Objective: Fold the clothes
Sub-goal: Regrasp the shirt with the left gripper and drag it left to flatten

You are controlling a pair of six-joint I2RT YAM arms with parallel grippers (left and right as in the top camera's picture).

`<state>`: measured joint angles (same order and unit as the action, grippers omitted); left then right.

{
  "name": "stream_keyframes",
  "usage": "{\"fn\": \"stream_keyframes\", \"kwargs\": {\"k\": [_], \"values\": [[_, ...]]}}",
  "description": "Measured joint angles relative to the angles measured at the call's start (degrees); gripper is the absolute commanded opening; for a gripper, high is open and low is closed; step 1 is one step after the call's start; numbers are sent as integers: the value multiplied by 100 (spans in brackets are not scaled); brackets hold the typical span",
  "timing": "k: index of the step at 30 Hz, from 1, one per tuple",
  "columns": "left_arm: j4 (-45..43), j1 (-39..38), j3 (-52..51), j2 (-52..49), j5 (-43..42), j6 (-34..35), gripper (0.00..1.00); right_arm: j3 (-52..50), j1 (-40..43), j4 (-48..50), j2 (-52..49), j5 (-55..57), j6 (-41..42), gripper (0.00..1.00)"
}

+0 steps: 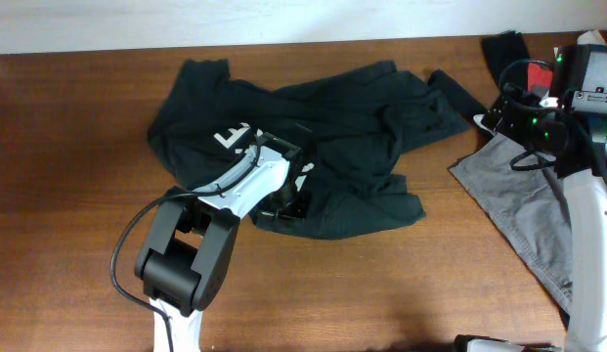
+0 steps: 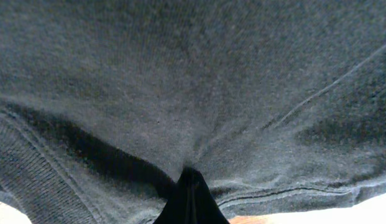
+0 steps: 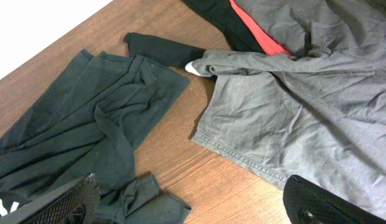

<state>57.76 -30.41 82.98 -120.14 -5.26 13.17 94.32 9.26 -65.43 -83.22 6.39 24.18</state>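
Overhead, the clothes [image 1: 332,137] lie rumpled mid-table with the left gripper [image 1: 283,203] at their near hem; the garment is being pulled out flat, and next that edge needs only a short pull to the left, then letting go. Left wrist: the jaws are pressed together, pinching soft fine-knit cloth above a ribbed band [image 2: 37,180]. Right wrist: the right gripper [image 3: 191,208] is spread and empty, beside a woven grey garment [image 3: 304,112].

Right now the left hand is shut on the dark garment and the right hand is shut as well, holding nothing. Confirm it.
Not quite: the right hand is open, not shut. The right wrist view shows its fingers spread wide with nothing between them. The rest holds: the left hand is shut on the dark garment.
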Motion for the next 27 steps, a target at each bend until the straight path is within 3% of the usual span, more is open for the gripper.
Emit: {"fn": "stream_keyframes", "kwargs": {"k": [10,18,27], "values": [[72,437,-391,173,111,85,1,0,0,0,0,0,0,99],[-37,1869,-656,304,39,391,1,0,0,2,0,2,0,99],[-1019,3683,-664,326,-37,625,2,0,0,2,0,0,0,99]]}}
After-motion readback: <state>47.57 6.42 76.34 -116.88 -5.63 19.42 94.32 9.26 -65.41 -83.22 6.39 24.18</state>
